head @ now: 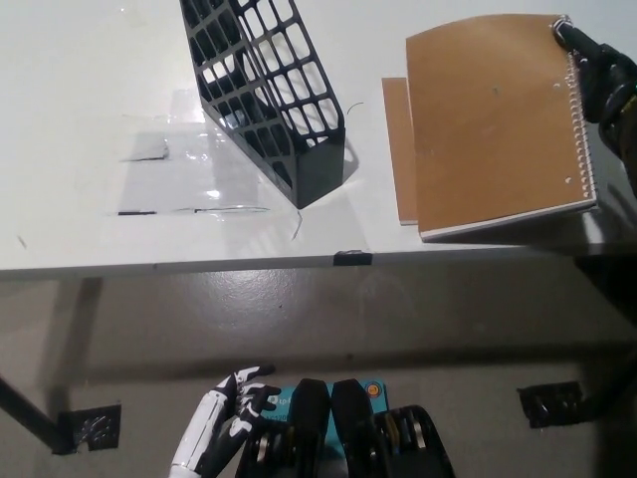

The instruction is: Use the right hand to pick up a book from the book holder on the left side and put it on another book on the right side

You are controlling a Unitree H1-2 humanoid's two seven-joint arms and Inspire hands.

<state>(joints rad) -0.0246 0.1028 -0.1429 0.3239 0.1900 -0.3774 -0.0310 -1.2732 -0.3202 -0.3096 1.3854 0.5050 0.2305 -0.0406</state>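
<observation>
Surface: white table, grey floor below it.
Book holder: black mesh book holder stands on the table, left of the books.
Right hand: I see my black right hand clamped on the spiral edge of the brown book.
Held book: it covers most of the other brown book on the right side.
Left hand: my white left hand rests low by the body, fingers loosely curled, holding nothing.

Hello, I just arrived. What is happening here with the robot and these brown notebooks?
The robot's black right hand holds a brown spiral notebook by its spiral edge, over a second brown book that lies flat on the right side of the white table. The held notebook covers most of the lower one, slightly askew, and is not yet released. The black mesh book holder stands to the left and looks empty. The white left hand rests low, below the table edge.
</observation>
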